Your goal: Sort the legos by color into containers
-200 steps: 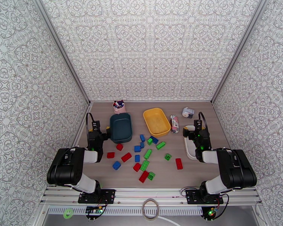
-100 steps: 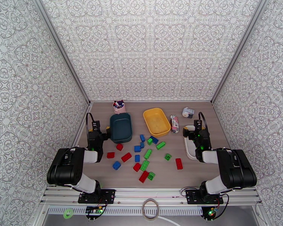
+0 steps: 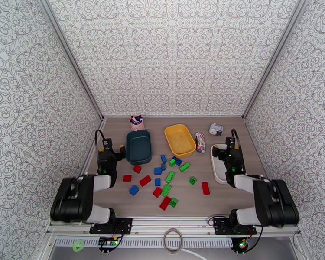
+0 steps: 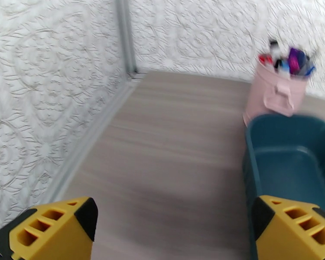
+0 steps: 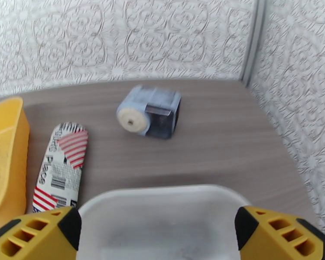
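Middle bin (image 3: pixel 180 140): second bin (image 3: pixel 138 147) to its left, third bin (image 3: pixel 215 165) to its right, packet (image 3: pixel 200 142) just right, bricks (image 3: pixel 170 177) scattered in front.

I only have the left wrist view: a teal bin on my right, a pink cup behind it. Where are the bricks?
Observer: The bricks lie loose on the table, right of the teal bin and nearer the robot; none is in it.
Operator: Any other bins?
Observer: A yellow bin stands just right of the teal one, with no bricks in it.
Operator: And the third?
Observer: A white bin sits at the table's right side, with the open right gripper over it.
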Tool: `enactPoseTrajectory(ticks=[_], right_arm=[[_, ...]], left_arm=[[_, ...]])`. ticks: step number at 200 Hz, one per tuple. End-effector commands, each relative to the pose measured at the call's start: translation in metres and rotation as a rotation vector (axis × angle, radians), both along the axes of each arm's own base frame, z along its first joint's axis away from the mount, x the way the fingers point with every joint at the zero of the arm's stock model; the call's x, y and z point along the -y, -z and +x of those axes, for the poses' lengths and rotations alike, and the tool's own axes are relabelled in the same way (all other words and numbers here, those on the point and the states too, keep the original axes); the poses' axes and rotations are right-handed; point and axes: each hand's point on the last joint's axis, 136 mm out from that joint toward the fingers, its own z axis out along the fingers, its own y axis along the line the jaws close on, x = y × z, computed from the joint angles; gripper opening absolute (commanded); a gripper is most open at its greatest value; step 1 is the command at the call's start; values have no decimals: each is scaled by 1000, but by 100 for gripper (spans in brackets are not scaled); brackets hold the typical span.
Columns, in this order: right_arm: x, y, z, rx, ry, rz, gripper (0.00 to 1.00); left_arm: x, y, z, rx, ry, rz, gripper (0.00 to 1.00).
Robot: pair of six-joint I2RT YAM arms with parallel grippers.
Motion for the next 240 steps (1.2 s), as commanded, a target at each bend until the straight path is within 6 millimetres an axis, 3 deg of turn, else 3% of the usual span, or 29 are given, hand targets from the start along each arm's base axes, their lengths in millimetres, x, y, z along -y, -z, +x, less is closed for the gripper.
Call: enactPoseTrajectory(ticks=[1,22,39,50,69,92,98,115,130,161,205,221,240], right_arm=[[17,-29,-13,-34,95,10,99],[43,-51,-43,-104,298,105,99],[54,-55,-72,-192,437,224,99],[43,-55,-85,-264,416,304,99],[8,-53,-98,-363,281,465,99],[-24,-47,-114,-451,198,660,99],[-34,-46,-117,-478,157,705,96],[-65,-45,-123,-581,31,801,70],[-79,-41,-133,-668,2,818,62],[-99,-34,-157,-792,-48,757,58],[-125,16,-194,-1034,-36,559,56],[-129,32,-204,-1098,-16,474,60],[-129,52,-209,-1142,6,397,67]], left_arm=[[-10,-21,-13,-86,-108,-63,99],[-13,-38,-35,-160,-201,-184,99],[-5,-42,-52,-233,-215,-296,99],[7,-43,-61,-274,-182,-354,99],[29,-46,-75,-301,-131,-456,99],[61,-49,-88,-307,-53,-685,99],[73,-49,-90,-324,-15,-753,99],[107,-52,-95,-382,85,-850,97],[139,-58,-102,-425,159,-852,96],[214,-60,-119,-502,301,-799,95],[320,-29,-138,-680,467,-695,95],[347,-22,-143,-738,501,-656,96],[366,-14,-147,-763,528,-639,97]])
